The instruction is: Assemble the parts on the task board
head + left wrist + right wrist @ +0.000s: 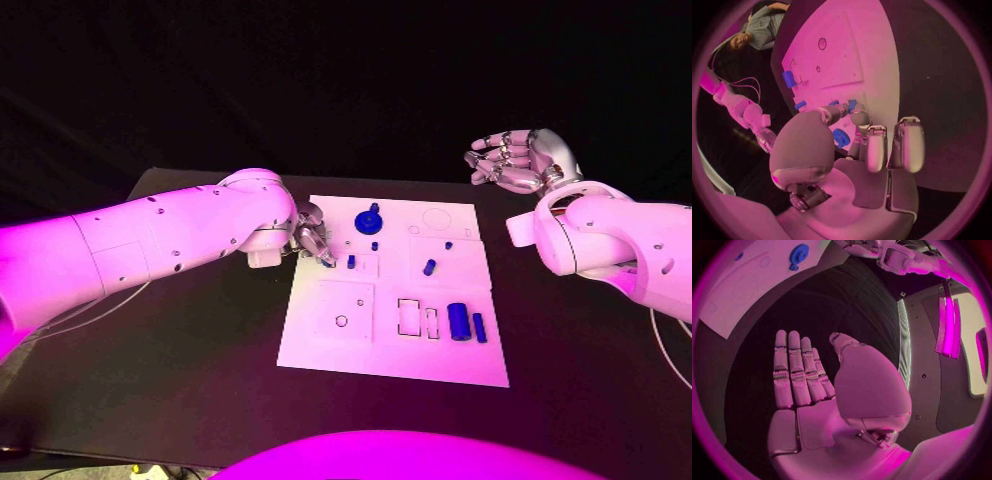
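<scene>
While the black table (pixel 202 400) spreads under everything, the white task board (pixel 339 345) lies flat at its middle, with the two white arms reaching in from either side. The left arm (pixel 144 245) comes across to the far part of the board's left edge, and its left hand (pixel 312 240) sits over the board's upper left part, fingers bent down toward the surface close to a small blue peg (pixel 351 262); whether the fingertips pinch anything cannot be told. The right arm (pixel 613 240) stays off the board over the table's far right corner, and the right hand (pixel 516 160) is raised there with its fingers straight, side by side and holding nothing, as the right wrist view shows. On the board, a round blue knob-like part (pixel 369 218) stands near the far edge, a pair of blue cylinders (pixel 466 322) lies side by side at the right, next to two rectangular slots (pixel 418 318), and a small tilted blue pin (pixel 430 267) rests near the middle.
</scene>
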`<state>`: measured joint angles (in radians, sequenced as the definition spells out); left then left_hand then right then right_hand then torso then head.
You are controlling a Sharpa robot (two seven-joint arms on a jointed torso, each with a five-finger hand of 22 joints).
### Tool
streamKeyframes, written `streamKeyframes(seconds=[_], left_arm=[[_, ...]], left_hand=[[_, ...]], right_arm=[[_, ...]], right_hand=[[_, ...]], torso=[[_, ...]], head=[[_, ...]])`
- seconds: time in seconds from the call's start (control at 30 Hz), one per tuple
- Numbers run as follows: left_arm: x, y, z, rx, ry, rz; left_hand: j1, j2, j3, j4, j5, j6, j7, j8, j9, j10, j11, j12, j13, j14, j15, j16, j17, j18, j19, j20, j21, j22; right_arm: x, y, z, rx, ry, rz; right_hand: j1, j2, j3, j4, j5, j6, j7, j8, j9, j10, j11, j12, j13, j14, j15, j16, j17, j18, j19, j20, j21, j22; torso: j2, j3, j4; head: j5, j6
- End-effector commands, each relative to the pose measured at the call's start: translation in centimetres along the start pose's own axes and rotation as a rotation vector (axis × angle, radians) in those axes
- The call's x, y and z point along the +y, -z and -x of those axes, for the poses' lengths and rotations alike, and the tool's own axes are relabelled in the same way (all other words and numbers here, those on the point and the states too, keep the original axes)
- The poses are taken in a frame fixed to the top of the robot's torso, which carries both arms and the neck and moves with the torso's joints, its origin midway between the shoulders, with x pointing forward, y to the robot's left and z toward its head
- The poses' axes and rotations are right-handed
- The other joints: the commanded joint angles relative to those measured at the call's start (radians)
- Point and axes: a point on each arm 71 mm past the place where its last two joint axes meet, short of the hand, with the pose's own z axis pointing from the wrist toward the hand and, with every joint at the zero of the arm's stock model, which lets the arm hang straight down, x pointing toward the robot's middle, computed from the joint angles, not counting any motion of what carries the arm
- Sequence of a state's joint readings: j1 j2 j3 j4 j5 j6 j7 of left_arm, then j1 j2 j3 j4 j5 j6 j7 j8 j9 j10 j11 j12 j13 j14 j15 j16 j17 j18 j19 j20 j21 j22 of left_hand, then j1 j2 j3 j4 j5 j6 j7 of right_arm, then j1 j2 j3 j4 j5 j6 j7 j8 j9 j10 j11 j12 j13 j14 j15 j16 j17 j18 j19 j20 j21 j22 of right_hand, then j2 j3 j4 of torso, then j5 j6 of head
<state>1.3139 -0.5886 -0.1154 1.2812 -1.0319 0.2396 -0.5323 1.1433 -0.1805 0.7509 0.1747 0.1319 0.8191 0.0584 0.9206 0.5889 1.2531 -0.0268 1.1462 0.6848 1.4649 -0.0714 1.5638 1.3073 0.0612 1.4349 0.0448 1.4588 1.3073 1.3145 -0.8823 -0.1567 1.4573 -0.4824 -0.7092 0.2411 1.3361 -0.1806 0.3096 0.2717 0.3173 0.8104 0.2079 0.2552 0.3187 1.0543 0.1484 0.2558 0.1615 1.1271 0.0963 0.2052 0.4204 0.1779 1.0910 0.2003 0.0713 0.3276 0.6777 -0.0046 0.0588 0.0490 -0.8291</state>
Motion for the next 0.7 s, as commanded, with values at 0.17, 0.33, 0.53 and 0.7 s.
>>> streamKeyframes(seconds=[0.17, 0.33, 0.53, 0.7], left_arm=[[0.32, 0.93, 0.53, -0.088, 0.108, -0.033], [0.24, 1.31, 0.57, -0.117, 0.135, -0.049], [0.09, 1.30, 0.29, -0.129, 0.138, -0.056], [0.04, 1.02, -0.23, -0.122, 0.128, -0.054]], left_hand=[[0.002, 0.014, 0.134, -0.130, -0.001, 0.028, -0.018, 0.005, 0.000, 0.004, -0.002, 0.000, -0.003, 0.103, -0.005, 0.001, 0.253, -0.017, 0.010, -0.003, 0.007, 0.110], [0.002, 0.015, 0.134, -0.130, -0.001, 0.028, -0.018, 0.005, 0.000, 0.005, -0.002, 0.000, -0.003, 0.102, -0.006, 0.001, 0.252, -0.018, 0.011, -0.003, 0.008, 0.112], [0.001, 0.016, 0.134, -0.130, -0.002, 0.029, -0.018, 0.006, 0.000, 0.005, -0.003, -0.001, -0.005, 0.102, -0.006, 0.001, 0.252, -0.018, 0.012, -0.003, 0.008, 0.112], [0.001, 0.016, 0.134, -0.131, -0.002, 0.029, -0.018, 0.006, -0.001, 0.005, -0.003, -0.001, -0.006, 0.102, -0.006, 0.001, 0.252, -0.018, 0.012, -0.003, 0.009, 0.113]], right_arm=[[0.03, 0.03, 0.01, 0.012, 0.000, 0.012], [-0.02, 0.05, 0.02, 0.012, 0.000, 0.011], [-0.06, 0.07, 0.00, 0.014, -0.001, 0.010], [-0.09, 0.08, -0.03, 0.015, -0.001, 0.010]], right_hand=[[-0.004, -0.005, 0.004, 0.001, 0.005, 0.005, 0.016, 0.003, -0.001, 0.004, 0.005, -0.004, -0.001, 0.000, 0.002, -0.007, -0.001, 0.006, 0.004, 0.005, -0.005, -0.001], [-0.004, -0.005, 0.005, 0.001, 0.006, 0.006, 0.016, 0.003, -0.001, 0.004, 0.005, -0.004, -0.003, 0.000, 0.002, -0.008, -0.002, 0.006, 0.004, 0.005, -0.005, -0.003], [-0.004, -0.005, 0.005, 0.001, 0.006, 0.006, 0.016, 0.003, -0.001, 0.004, 0.005, -0.004, -0.004, 0.000, 0.003, -0.009, -0.002, 0.006, 0.004, 0.005, -0.005, -0.004], [-0.004, -0.005, 0.005, 0.001, 0.006, 0.006, 0.016, 0.003, -0.001, 0.004, 0.005, -0.004, -0.004, 0.000, 0.003, -0.009, -0.002, 0.006, 0.004, 0.005, -0.005, -0.004]], torso=[[-0.002, 0.0003, 0.0022], [0.000, -0.0014, 0.0009], [0.000, -0.0001, 0.0012], [0.000, -0.0005, 0.0005]], head=[[-0.004, 0.000], [-0.003, 0.001], [-0.002, 0.002], [-0.001, 0.001]])
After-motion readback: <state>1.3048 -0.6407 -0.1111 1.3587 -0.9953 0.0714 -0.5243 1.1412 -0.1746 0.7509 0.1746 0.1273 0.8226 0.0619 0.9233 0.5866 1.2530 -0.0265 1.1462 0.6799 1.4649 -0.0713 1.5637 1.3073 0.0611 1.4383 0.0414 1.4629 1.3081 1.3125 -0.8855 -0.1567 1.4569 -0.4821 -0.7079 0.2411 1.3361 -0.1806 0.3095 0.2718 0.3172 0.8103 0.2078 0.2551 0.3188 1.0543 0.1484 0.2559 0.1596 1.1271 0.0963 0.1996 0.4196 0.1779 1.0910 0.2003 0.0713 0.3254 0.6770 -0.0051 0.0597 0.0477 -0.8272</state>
